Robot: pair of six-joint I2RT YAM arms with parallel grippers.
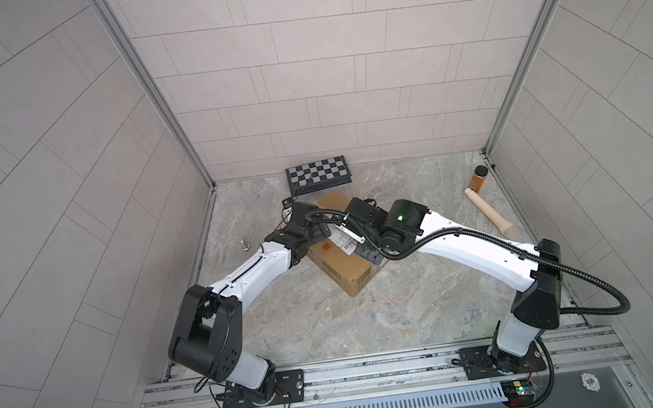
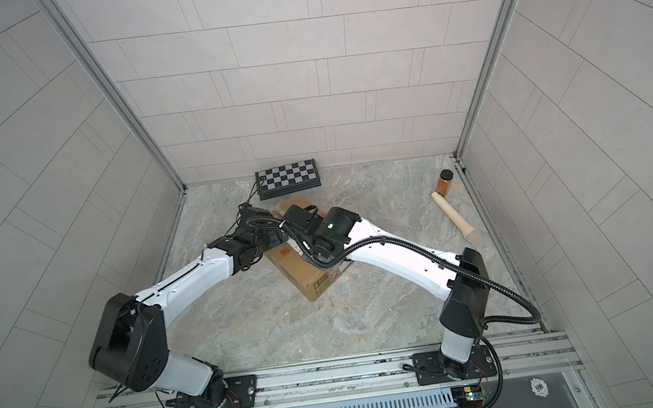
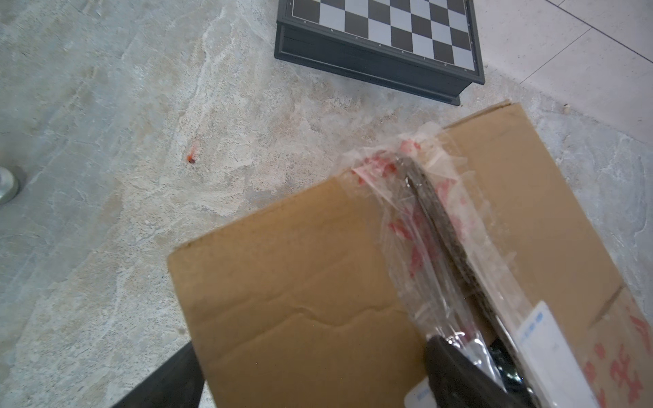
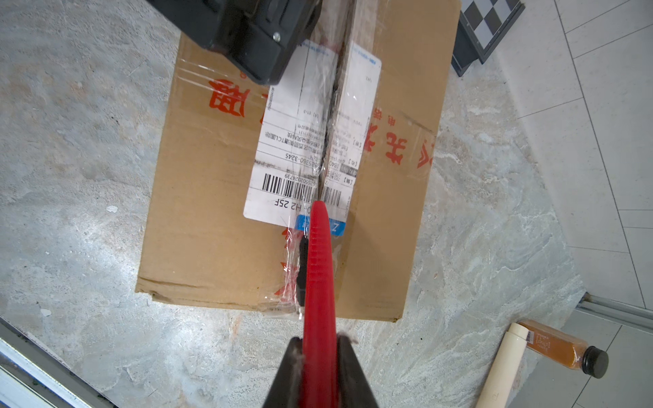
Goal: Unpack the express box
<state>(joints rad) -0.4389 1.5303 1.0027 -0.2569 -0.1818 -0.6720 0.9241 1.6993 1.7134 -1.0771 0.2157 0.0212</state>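
Nearest, the express box (image 1: 349, 271) sits diagonally about mid-way across the marbled tabletop (image 1: 331, 330), one corner pointing toward the arm bases. Over its right end the right gripper (image 4: 319, 341) is clenched on a red-handled tool (image 4: 319, 254). The tool's tip lies on the taped middle seam at the edge of the white shipping label (image 4: 293, 141), and a dark split runs along that seam through the label. Over the box's left end the left gripper (image 3: 311, 349) is released, jaws spread wide. One finger (image 3: 456, 367) is at the seam and the other is past the box's edge.

Left of the box, apart from it, lies a small metal piece (image 1: 243, 244). Just beyond the box, by the far wall, is a checkered board case (image 1: 318, 174). At far right an amber jar (image 1: 480, 179) lies just beside a pale wooden stick (image 1: 491, 211).
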